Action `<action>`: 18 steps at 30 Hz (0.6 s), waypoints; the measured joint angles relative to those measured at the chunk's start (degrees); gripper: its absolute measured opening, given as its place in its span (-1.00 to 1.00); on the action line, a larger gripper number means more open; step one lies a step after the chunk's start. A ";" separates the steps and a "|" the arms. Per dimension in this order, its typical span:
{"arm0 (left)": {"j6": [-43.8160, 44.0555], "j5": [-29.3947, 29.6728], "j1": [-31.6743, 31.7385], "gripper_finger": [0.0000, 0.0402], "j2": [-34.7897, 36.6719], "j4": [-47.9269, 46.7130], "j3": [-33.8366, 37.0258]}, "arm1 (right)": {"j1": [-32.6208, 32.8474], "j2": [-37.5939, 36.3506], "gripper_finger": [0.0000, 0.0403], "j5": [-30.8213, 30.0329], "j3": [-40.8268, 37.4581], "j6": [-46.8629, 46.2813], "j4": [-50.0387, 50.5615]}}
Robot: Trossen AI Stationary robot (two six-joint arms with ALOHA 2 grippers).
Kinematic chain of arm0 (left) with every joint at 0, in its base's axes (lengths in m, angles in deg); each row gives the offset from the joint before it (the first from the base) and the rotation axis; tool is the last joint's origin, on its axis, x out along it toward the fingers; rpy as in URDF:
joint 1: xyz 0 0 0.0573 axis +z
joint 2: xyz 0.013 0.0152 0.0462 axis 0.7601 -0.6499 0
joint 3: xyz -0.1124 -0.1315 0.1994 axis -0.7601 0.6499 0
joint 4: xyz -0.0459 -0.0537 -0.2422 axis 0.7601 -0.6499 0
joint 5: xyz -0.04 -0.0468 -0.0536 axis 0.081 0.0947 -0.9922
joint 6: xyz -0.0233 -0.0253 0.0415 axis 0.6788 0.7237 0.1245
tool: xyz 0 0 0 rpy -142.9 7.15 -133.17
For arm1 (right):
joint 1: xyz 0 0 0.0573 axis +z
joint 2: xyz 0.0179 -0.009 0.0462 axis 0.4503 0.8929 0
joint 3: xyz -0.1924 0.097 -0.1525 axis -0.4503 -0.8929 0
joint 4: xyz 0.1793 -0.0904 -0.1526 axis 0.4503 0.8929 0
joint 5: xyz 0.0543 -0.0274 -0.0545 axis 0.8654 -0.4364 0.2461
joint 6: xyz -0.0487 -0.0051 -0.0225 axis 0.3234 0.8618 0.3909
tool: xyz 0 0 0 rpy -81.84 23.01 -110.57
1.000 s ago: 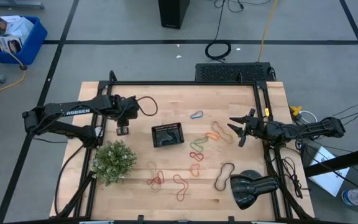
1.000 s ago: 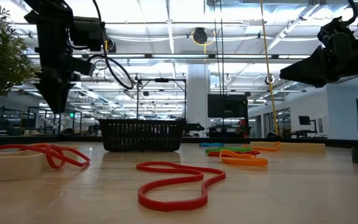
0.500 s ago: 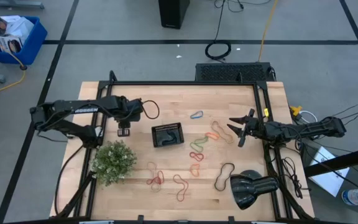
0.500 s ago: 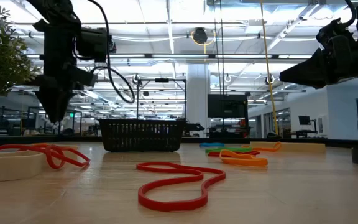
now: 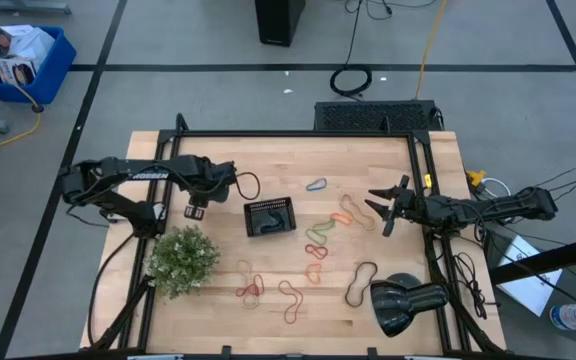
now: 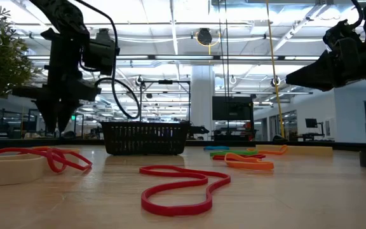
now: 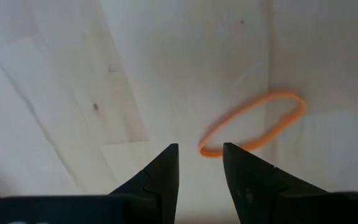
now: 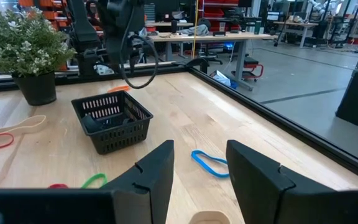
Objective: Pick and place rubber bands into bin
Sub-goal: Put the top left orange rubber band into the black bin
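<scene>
Table (image 5: 368, 160): wooden top, potted plant (image 5: 182, 258) at near-left edge, loose rubber bands (image 5: 318, 232) spread right of and in front of centre.
Bin (image 5: 269, 216): black mesh tray at table centre, just right of working gripper.
Left gripper (image 5: 197, 207): pointed straight down, fingers (image 7: 165, 174) parted by a narrow gap, holding nothing.
Right gripper (image 5: 383, 209): waiting at right side above table, fingers partly open, empty.
Orange band (image 7: 253, 123): flat on wood, near end just ahead of fingertip gap, mostly offset to one side.

Likely faults:
- Closing on bare wood, given offset.
- Pinching one strand only; slipping out on lift.
- Pressing tips into tabletop, given thin, flat target.
- Snagging on mesh rim at release.
</scene>
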 joint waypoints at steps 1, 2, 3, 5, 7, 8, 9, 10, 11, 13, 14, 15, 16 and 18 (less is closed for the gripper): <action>-1.33 -0.01 0.00 -0.35 0.03 0.02 0.00 | 0.02 0.00 -0.30 0.00 0.02 0.02 0.00; -2.64 -0.02 0.00 -0.35 0.02 -0.02 0.00 | 0.02 -0.02 -0.30 0.00 0.02 0.04 0.00; -3.66 -0.01 0.00 -0.35 0.00 -0.03 0.00 | 0.01 -0.02 -0.30 0.00 0.02 0.04 0.00; -5.64 0.00 0.00 -0.35 0.02 -0.04 0.00 | 0.01 -0.02 -0.30 0.00 0.01 0.04 0.00; -7.74 -0.02 0.00 -0.35 0.02 -0.03 0.00 | 0.00 -0.02 -0.30 0.00 0.02 0.04 0.00; -8.57 -0.06 0.00 -0.35 0.02 0.00 0.00 | 0.02 -0.02 -0.30 0.00 0.00 0.04 0.00; -9.24 -0.34 0.00 -0.35 0.02 0.00 0.00 | 0.00 -0.02 -0.30 0.00 0.02 0.04 0.00; -9.66 -0.91 0.00 -0.35 0.02 0.00 0.00 | 0.02 0.00 -0.30 0.00 0.02 0.04 0.00; -9.79 -1.58 0.00 -0.35 0.02 0.00 0.00 | 0.02 0.00 -0.30 -0.01 0.02 0.04 0.00; -9.99 -3.08 0.00 -0.35 0.02 -0.02 0.00 | 0.01 -0.02 -0.30 -0.02 0.02 0.04 0.00; -10.10 -3.82 0.00 -0.35 0.02 -0.02 0.00 | 0.02 -0.02 -0.30 -0.02 0.02 0.04 0.00; -10.19 -4.42 0.00 -0.35 0.00 -0.02 0.00 | 0.02 -0.02 -0.30 -0.02 0.02 0.04 0.00; -10.31 -4.67 -0.01 -0.35 -0.31 -0.02 0.00 | 0.01 -0.02 -0.30 -0.02 0.02 0.04 0.00; -10.43 -4.73 0.00 -0.35 -1.28 -0.15 0.07 | 0.02 -0.02 -0.30 -0.02 0.01 0.04 0.00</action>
